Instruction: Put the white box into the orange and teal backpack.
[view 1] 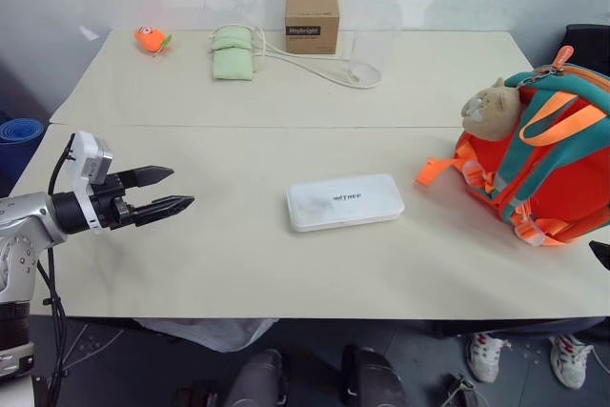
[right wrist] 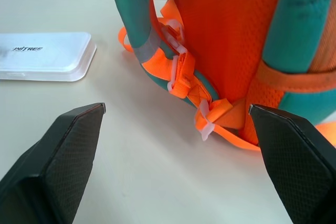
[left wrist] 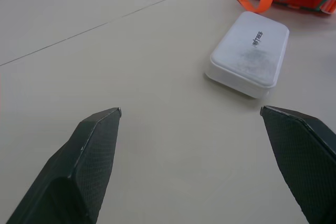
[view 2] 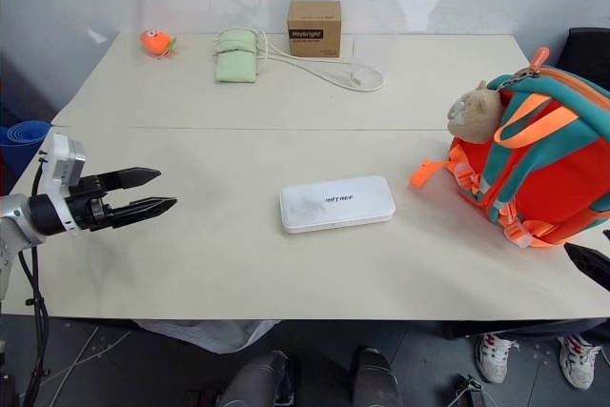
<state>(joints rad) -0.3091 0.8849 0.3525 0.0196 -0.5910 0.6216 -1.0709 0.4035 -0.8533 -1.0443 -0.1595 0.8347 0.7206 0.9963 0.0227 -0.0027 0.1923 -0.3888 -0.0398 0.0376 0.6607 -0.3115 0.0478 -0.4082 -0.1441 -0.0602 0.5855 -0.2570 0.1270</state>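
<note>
The white box (view 1: 343, 201) lies flat near the middle of the table (view 1: 219, 264), with small dark lettering on its lid. At the table's right end stands the orange and teal backpack (view 1: 543, 159), with a tan plush toy (view 1: 489, 110) on its left shoulder. My left gripper (view 1: 179, 188) hovers over the left part of the table, open and empty, pointing toward the white box (left wrist: 251, 53). In the right wrist view my right gripper (right wrist: 177, 108) is open just short of the backpack's (right wrist: 226, 30) lower straps, with the box (right wrist: 44, 55) off to one side.
Along the far edge sit a brown cardboard box (view 1: 312, 25), a green pouch (view 1: 232, 52), a small orange toy (view 1: 150, 39) and a white cord with a clear cup (view 1: 362, 69). A person's white shoes (view 1: 486, 355) show under the near right edge.
</note>
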